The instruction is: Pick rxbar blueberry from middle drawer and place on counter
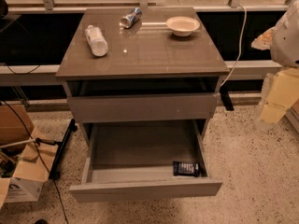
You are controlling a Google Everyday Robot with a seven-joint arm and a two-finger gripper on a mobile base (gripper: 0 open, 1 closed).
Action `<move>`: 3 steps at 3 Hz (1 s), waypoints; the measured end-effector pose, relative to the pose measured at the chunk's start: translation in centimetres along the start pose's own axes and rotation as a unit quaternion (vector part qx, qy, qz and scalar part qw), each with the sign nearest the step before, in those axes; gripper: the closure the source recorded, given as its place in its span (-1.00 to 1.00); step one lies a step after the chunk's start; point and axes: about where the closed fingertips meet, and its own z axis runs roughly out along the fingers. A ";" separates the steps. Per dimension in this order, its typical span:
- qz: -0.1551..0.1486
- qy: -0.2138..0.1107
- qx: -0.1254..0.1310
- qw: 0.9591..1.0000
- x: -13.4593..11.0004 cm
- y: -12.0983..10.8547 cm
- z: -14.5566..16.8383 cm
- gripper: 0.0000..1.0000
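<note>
The robot's arm shows only at the far right edge of the view, as a rounded white housing cut off by the frame, high on that side. Directly beneath it hangs the gripper, a pale yellowish assembly in two blocky sections, the lower one narrower. It points downward, tilted slightly to the left. The remainder of the arm lies outside the view.

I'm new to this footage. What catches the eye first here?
The middle drawer stands open low in front, the rxbar blueberry in its front right corner. Above, the counter carries a bottle, crushed can and bowl; the gripper hangs at the right edge.
</note>
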 end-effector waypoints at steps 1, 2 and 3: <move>0.000 0.000 0.000 1.000 0.0 0.0 0.0 -1.00; 0.008 -0.018 0.022 1.000 0.4 -1.4 1.1 -1.00; 0.008 -0.018 0.022 1.000 0.4 -1.4 1.1 -1.00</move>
